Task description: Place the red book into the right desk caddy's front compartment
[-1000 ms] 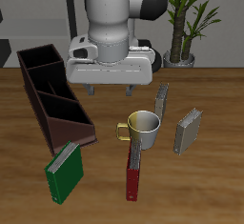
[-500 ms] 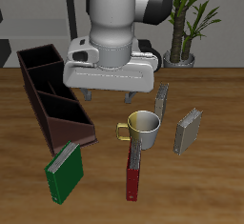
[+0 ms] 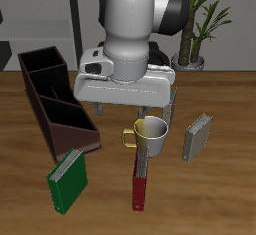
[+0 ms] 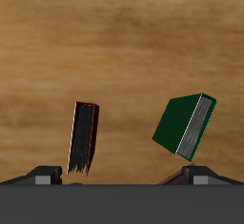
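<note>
Legible text, labels, brands, numbers, signs: none in either view.

- Red book (image 3: 140,178): cover and spine plain, no title.
- Green book (image 3: 68,179): plain cover, no lettering.
- Grey notebooks (image 3: 197,137): blank covers.
- Mug (image 3: 150,133): no print or logo.
- Caddy (image 3: 56,99): unmarked walls.
- Robot arm (image 3: 135,24): white and grey housing, no readable badge.
</note>
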You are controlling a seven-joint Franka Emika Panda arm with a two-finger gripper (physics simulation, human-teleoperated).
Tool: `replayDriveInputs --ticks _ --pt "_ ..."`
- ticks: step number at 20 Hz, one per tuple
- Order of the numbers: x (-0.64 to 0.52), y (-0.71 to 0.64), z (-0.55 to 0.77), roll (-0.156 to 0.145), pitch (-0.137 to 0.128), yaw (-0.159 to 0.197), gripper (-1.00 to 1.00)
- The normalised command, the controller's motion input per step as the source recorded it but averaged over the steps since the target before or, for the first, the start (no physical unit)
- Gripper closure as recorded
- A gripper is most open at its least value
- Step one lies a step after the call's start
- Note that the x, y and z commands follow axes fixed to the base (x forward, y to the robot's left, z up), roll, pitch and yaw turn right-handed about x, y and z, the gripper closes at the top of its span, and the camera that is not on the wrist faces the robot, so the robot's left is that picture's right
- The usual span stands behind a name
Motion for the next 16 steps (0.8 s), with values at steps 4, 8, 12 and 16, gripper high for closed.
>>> replayDriveInputs --ticks 4,8,12,16 --pt "0.11 0.19 -0.21 0.048 0.002 -0.04 -1.0" --pt "0.09 0.08 -0.19 0.009 0.019 0.005 -1.0" --pt "0.09 0.15 -0.26 0.0 0.009 0.026 -1.0" --pt "0.03 0.12 -0.13 0.012 0.003 0.011 -1.0"
